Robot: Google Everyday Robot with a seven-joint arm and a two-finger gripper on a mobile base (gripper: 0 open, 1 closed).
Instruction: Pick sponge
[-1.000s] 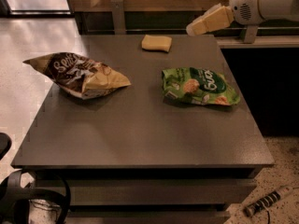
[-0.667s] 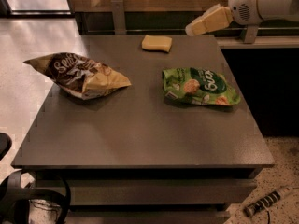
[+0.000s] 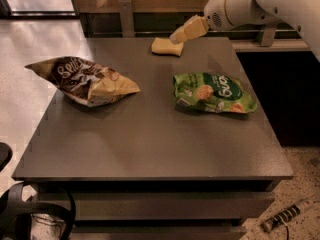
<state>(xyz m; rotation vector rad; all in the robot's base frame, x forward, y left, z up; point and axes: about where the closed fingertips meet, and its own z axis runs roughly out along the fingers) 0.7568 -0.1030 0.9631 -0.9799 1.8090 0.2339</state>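
Observation:
The sponge (image 3: 164, 47) is a small pale yellow block lying flat near the far edge of the dark grey table (image 3: 150, 144). My gripper (image 3: 179, 36), with pale yellow wedge-shaped fingers, comes in from the upper right on a white arm (image 3: 260, 4). Its tips overlap the sponge's right end in the view. I cannot tell whether they touch it.
A brown-and-cream chip bag (image 3: 82, 80) lies at the table's left. A green snack bag (image 3: 212, 92) lies right of centre, in front of the sponge. A metal post (image 3: 126, 18) stands behind the table's far edge. A cable and a tool (image 3: 285, 216) lie on the floor.
The gripper and arm have moved left and down, from beside the table's far right corner to where they overlap the sponge's right end in the view. The sponge and bags have not moved.

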